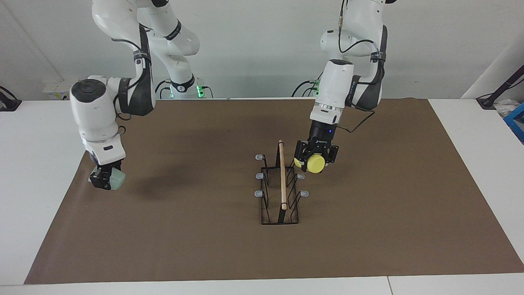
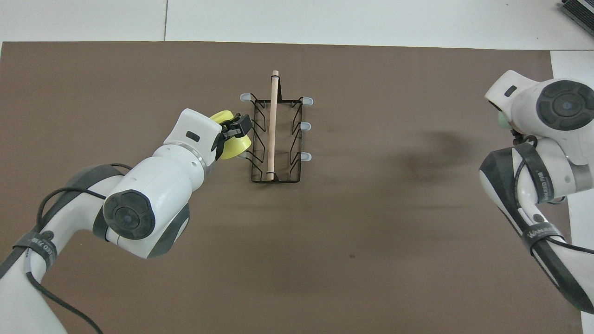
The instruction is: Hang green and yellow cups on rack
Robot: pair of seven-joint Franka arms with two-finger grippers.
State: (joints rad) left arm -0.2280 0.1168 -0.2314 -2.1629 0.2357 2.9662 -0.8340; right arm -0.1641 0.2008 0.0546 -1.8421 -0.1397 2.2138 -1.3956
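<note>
While the left end effector [image 1: 314,160] grips the yellow cup [image 1: 315,164] just beside the rack [image 1: 281,188], tip its mouth onto a grey-tipped prong [image 1: 300,176], then release. Right end effector [image 1: 103,179] grips the green cup [image 1: 116,179] over the mat's edge at the right arm's end.

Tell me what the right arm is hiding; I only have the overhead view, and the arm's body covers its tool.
Observer: The right tool is shut on the green cup, high over the mat's edge at the right arm's end.
Operator: How is the yellow cup turned?
Observer: The yellow cup lies sideways in the left tool, base toward the facing camera.
Operator: Which prong is it at?
Observer: It covers the rack's prong nearest the robots on the left arm's side; hooked or not, I cannot tell.
</note>
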